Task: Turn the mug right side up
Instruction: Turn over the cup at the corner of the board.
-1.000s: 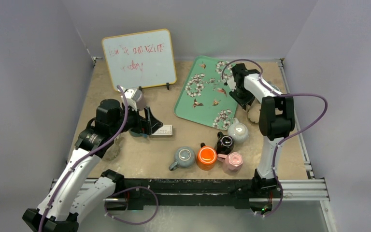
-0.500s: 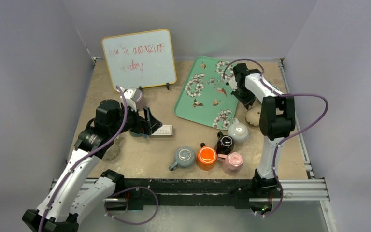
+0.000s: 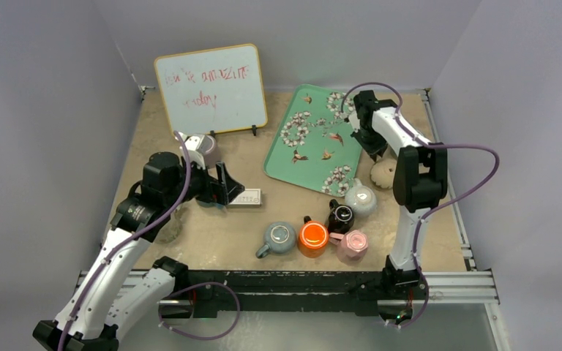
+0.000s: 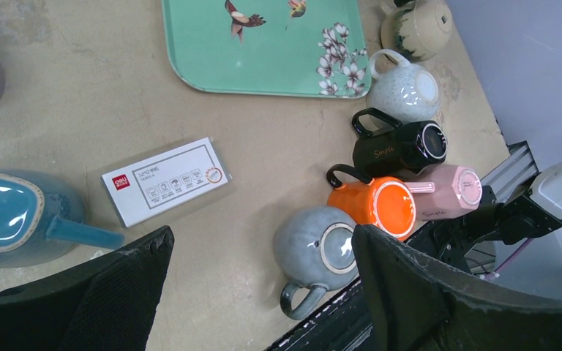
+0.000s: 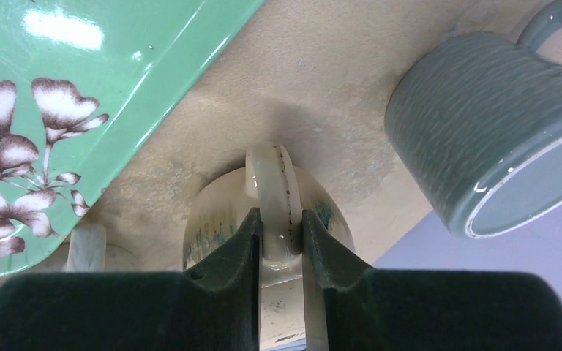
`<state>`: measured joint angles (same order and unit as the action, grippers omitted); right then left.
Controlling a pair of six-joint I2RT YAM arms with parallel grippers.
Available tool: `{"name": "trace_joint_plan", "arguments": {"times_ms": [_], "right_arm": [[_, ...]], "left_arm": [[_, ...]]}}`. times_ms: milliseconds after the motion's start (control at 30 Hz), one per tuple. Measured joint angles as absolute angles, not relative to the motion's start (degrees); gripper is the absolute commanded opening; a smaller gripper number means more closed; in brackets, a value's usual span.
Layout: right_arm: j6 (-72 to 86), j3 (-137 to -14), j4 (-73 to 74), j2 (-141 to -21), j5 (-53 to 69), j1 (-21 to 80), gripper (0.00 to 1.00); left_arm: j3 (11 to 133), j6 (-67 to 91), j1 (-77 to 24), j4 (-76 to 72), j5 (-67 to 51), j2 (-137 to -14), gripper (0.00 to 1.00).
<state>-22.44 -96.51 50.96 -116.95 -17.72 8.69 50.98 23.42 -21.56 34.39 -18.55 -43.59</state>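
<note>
The cream mug [image 3: 383,172] with green streaks sits on the table just right of the tray, its base showing, not upright. It also shows in the left wrist view [image 4: 417,25] and the right wrist view [image 5: 212,212]. My right gripper [image 3: 374,153] [image 5: 278,219] is shut on the mug's loop handle [image 5: 272,186], one finger on each side. My left gripper [image 3: 227,186] [image 4: 262,241] is open and empty, held above the table left of centre, far from the cream mug.
The green flowered tray [image 3: 315,139] lies left of the cream mug. A grey-green ribbed mug [image 5: 483,124] lies close on its other side. Grey [image 3: 279,236], orange [image 3: 312,235], black [image 3: 340,216], pink [image 3: 353,243] and speckled white [image 3: 361,197] mugs cluster in front. A white box [image 4: 165,179], a blue mug [image 4: 7,219] and a whiteboard [image 3: 211,88] are on the left.
My right wrist has risen a little, so more of the cream mug shows in the top view. The left arm has barely moved.
</note>
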Motion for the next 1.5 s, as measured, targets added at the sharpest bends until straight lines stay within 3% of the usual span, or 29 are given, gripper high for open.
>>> {"name": "trace_joint_plan", "arguments": {"times_ms": [1500], "right_arm": [[-20.1, -98.8, 52.8, -104.6, -25.3, 16.1, 0.00]], "left_arm": [[51.0, 23.0, -21.6, 35.7, -17.2, -43.0, 0.91]]}}
